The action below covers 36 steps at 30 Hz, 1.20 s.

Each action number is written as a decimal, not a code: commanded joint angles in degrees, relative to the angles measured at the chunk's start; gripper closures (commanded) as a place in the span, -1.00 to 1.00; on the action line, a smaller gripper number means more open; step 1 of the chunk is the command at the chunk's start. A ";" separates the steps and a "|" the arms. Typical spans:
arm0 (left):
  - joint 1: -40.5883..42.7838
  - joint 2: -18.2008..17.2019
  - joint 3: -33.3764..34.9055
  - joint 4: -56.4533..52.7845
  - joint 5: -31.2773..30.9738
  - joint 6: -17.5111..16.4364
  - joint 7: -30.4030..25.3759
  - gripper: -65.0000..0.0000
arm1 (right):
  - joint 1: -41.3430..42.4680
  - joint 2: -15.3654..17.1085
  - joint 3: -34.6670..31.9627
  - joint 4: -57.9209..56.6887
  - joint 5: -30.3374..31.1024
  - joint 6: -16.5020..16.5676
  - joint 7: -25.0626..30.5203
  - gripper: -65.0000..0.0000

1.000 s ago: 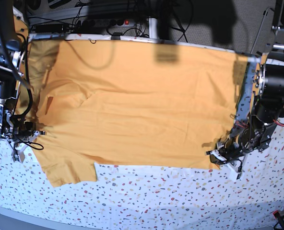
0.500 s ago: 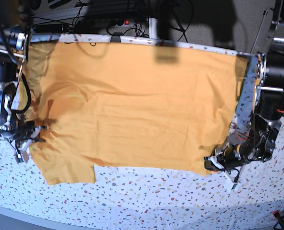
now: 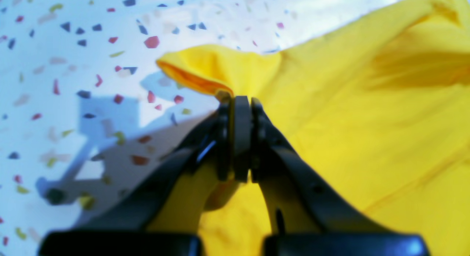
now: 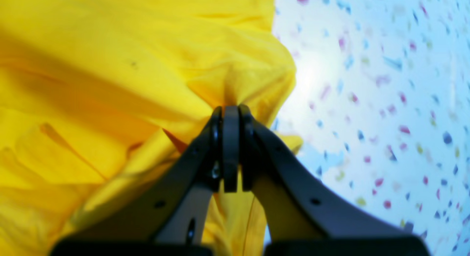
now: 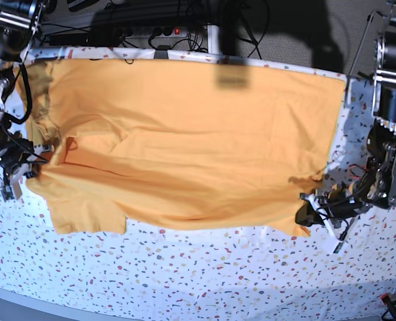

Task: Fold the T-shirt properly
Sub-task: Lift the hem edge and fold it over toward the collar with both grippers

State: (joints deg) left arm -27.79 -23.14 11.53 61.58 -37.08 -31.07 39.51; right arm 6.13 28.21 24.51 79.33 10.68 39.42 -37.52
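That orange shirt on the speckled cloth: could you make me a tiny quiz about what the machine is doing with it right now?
1. True or false: both tools are shut on the T-shirt.
2. What lies under the shirt? A) bare wood B) a white speckled tablecloth C) a green mat
3. In the base view, which tool grips the shirt's edge at that view's right side?

Key
1. True. The left tool and the right tool each pinch a bunch of fabric, jaws closed.
2. B.
3. The left tool, at the shirt's lower corner; the right tool holds the opposite edge, above the sleeve.
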 commanded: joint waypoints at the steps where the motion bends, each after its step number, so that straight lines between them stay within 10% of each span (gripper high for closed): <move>1: -0.90 -1.07 -0.37 2.71 -0.52 -0.22 -0.83 1.00 | -0.02 1.31 1.27 2.08 0.52 0.26 1.05 1.00; 36: 14.60 -1.79 -12.24 21.88 -3.50 0.39 22.56 1.00 | -15.69 0.85 10.03 16.31 4.87 0.22 -4.70 1.00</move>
State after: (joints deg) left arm -11.92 -24.10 -0.08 82.41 -39.97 -30.48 62.37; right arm -10.02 27.77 34.04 94.56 15.20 39.51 -42.83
